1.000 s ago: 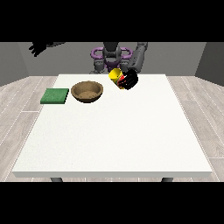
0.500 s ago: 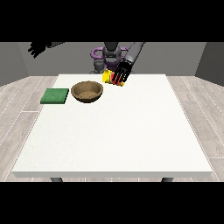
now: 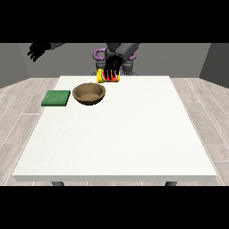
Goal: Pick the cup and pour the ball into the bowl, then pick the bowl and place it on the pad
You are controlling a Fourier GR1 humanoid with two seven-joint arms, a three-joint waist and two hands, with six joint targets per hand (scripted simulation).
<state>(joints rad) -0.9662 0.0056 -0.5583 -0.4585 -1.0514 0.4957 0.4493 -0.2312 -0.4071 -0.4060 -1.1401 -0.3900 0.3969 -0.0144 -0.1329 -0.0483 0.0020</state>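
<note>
Front view: since half a second earlier, the hand at the view's right (image 3: 112, 66), fingers curled around the yellow cup (image 3: 108, 76), had tipped it sideways just behind the brown bowl (image 3: 89, 94). The other hand (image 3: 36, 50) hung raised, fingers relaxed. A green pad (image 3: 56, 98) lay left of the bowl on the white table (image 3: 129, 134); grey walls stood behind.

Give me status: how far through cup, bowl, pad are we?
Done: the hand at the view's right has its fingers curled round the yellow cup, above the table's far edge. In hand: bringing it to the wooden bowl. Left: the pour, then moving the bowl, which is beside the green pad.
</note>
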